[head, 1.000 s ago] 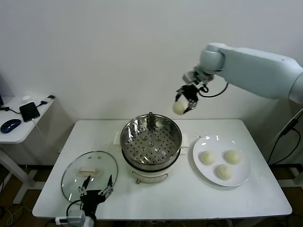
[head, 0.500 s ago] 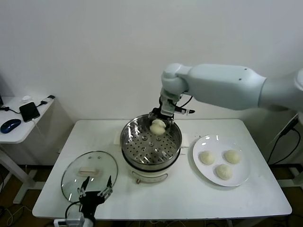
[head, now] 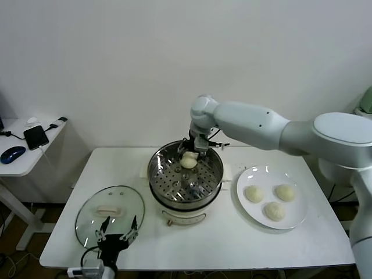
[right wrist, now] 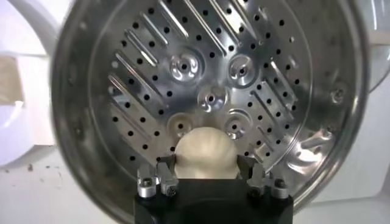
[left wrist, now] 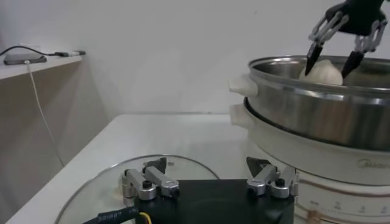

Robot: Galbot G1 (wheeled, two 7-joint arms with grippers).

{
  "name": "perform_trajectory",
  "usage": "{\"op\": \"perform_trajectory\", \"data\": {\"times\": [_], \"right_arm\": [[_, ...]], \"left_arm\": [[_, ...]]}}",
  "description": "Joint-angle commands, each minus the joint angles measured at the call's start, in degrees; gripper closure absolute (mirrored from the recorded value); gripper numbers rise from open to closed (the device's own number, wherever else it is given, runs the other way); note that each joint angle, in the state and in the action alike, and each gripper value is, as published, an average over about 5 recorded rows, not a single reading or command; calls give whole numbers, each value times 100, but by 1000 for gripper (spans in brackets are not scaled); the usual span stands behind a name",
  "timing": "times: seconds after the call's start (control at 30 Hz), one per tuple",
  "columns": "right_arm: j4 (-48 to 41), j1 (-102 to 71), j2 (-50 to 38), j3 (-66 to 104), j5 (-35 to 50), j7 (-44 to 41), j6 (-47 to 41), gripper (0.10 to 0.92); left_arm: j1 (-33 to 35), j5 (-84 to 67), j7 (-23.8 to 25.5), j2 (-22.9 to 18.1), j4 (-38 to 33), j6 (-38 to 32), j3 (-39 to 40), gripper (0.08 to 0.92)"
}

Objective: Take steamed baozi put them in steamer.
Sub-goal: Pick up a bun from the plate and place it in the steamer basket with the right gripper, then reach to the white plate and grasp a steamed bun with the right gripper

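Note:
The steamer (head: 174, 196) is a shiny steel pot on a white base at the table's middle. My right gripper (head: 188, 159) is lowered inside its back part, shut on a cream-white baozi (head: 188, 162) just above the perforated tray (right wrist: 207, 73). In the right wrist view the fingers (right wrist: 166, 171) press both sides of the bun (right wrist: 205, 152). Three more baozi (head: 254, 194) lie on a white plate (head: 293, 222) to the right of the steamer. My left gripper (head: 118, 228) is open and empty, low over the glass lid (head: 110, 200) at the front left.
The left wrist view shows the lid (left wrist: 116, 179) under the left gripper (left wrist: 207, 164) and the steamer wall (left wrist: 317, 115) close beside it. A side table with a phone (head: 36, 136) and a mouse (head: 13, 154) stands at the far left.
My right gripper has carried the baozi from high above the pot's right side leftwards and down into the steamer. The left arm has not moved.

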Motion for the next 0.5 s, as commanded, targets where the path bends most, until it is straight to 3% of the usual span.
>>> {"op": "perform_trajectory", "data": {"times": [0.03,0.23,0.37,0.5], "right_arm": [[-656,-349,295,239,-261,289,248,284],[131,487,-170,-173,1272,-276,184,205],[916,1705,-768,-858,3303,-1086,-200,203],[1381,3056,-1559,-2234,5618,-1626,-1337,202]], "left_arm": [[-80,-20,-13,18,56,5,-8,177],[-78,-20,-56,12,64,1,-1,177],[-48,2,-51,-17,12,5,37,177],[-28,33,-41,-53,-49,12,72,177]]}}
